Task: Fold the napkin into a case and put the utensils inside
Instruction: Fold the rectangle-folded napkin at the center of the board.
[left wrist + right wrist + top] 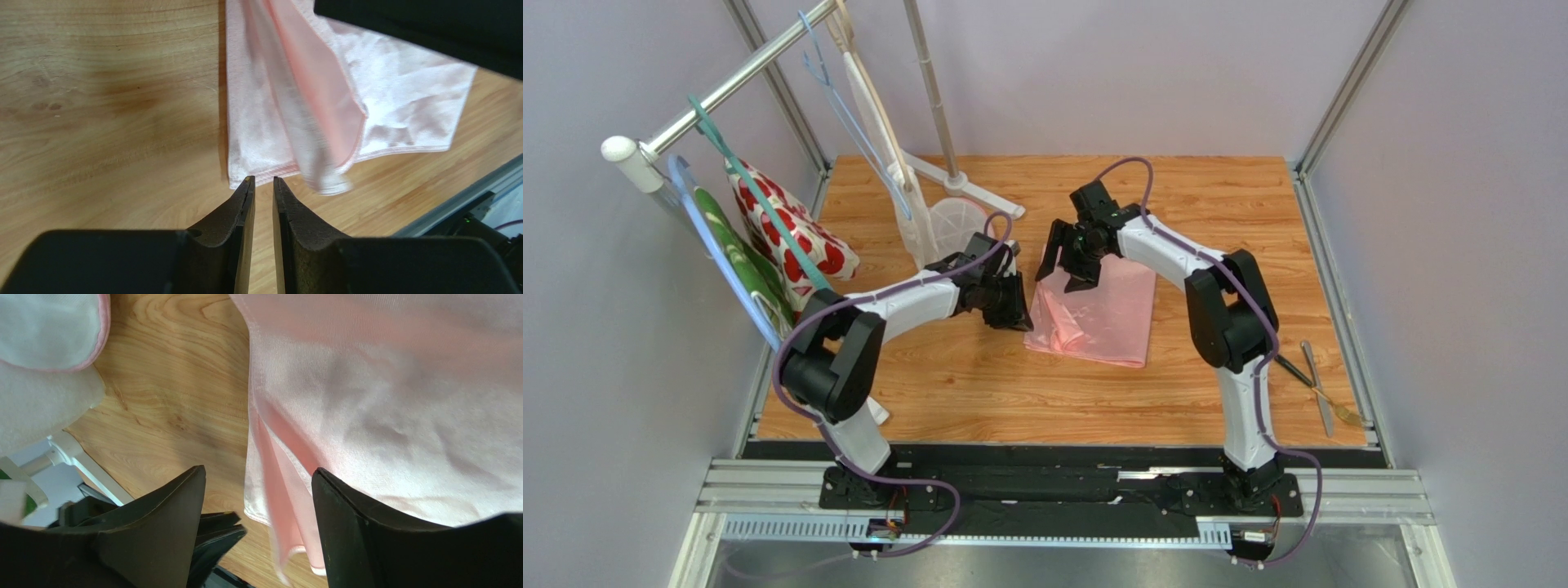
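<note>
The pink napkin (1106,321) lies partly folded on the wooden table between both arms, with a loose flap (313,116) hanging blurred above the flat layer (399,104). My left gripper (1010,303) is at the napkin's left edge. Its jaws (262,179) stand a narrow gap apart with only wood showing between them. My right gripper (1075,263) hovers over the napkin's far left corner, open wide (258,470); the napkin (399,386) droops below it, ungripped. The utensils (1323,390) lie at the table's right edge, beyond the right arm.
A rack on the left holds hangers with a white red-flowered cloth (787,233) and a green cloth (732,263). A white stand base (952,202) sits behind the left gripper. Metal frame rails border the table.
</note>
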